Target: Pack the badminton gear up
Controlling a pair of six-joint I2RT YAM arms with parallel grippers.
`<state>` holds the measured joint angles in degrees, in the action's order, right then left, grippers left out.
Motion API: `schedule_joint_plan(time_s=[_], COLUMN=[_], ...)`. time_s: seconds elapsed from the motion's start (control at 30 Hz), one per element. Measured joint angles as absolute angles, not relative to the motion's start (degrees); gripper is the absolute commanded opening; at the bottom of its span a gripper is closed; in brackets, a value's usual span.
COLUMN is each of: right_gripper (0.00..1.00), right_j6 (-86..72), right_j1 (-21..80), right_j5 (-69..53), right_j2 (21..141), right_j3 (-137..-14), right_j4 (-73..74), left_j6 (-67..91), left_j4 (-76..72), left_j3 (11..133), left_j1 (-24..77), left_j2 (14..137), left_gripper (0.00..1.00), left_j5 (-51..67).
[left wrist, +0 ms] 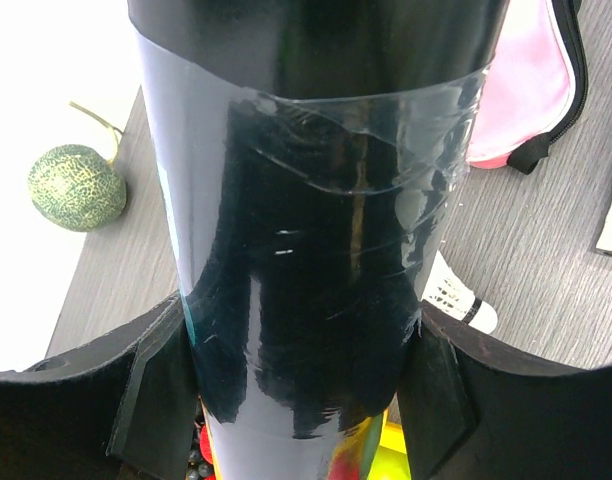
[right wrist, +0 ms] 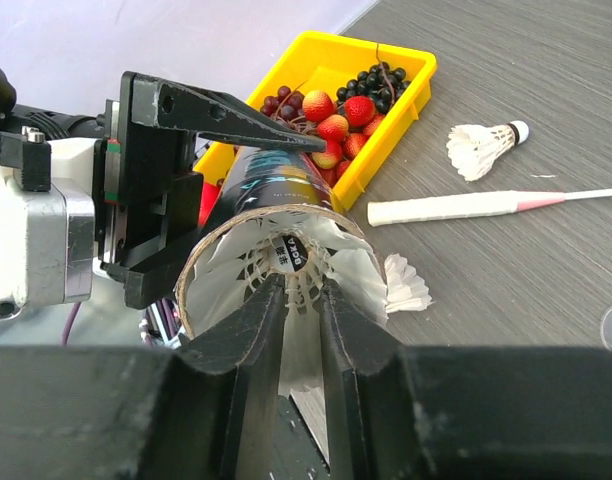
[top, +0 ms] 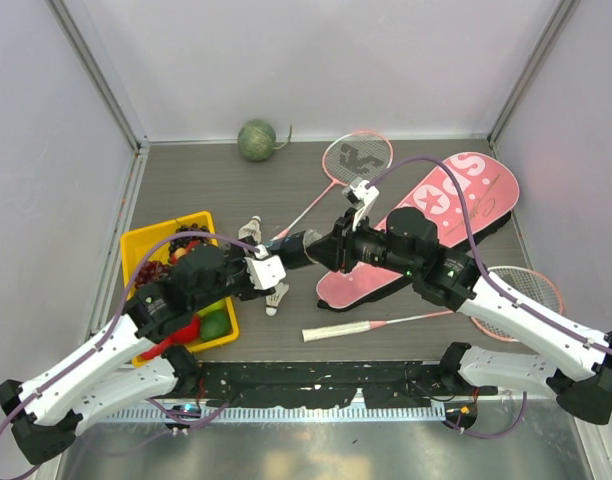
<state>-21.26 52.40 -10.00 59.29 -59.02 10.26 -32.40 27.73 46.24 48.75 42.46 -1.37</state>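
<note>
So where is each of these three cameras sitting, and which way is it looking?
Top external: above and behind the arms, looking down at the table; both arms show, left gripper and right gripper meeting at the black tube.
Left wrist: on the left arm, looking past its fingers, clamped on the tube, toward the melon.
Right wrist: on the right arm, looking past its fingers, closed on a shuttlecock in the tube's mouth, toward the yellow tray.
Shared: all three show the tube.
</note>
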Motion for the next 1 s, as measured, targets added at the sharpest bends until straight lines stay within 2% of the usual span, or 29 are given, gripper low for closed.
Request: schedule_joint_plan(time_s=[0.07,0.17,0.47,0.73,0.9,1.0], right_gripper=[0.30,0.41,0.57,0.60,0.60,0.61], right_j6=[-21.3,-21.1,-17.1,-15.4,-17.7,-17.9], right_j1=[52.4,52.4,52.4,48.8,41.1,38.8], right_j5=[-10.0,-9.9,-3.8,-3.3,-10.1,-14.4], right_j2=[59.2,59.3,53.2,52.2,55.2,61.3], right_j3=[-59.0,-59.7,-65.0,-65.3,-57.9,-56.3], right_j4=[10.2,11.0,15.9,15.3,11.0,10.1], left_j6=[-32.4,-32.4,-35.5,-38.7,-41.7,-43.4], left_j4=[27.7,27.6,23.7,22.8,21.0,19.5], left_j3=[46.2,46.2,41.9,40.8,37.1,34.9], left_j1=[48.8,48.8,48.8,48.9,48.9,48.9], left_j2=[42.5,42.5,38.0,33.3,24.5,19.3], left_gripper=[0.00,0.00,0.00,0.00,0.00,0.00], left_j5=[-1.4,-2.1,-8.3,-11.0,-9.0,-6.7])
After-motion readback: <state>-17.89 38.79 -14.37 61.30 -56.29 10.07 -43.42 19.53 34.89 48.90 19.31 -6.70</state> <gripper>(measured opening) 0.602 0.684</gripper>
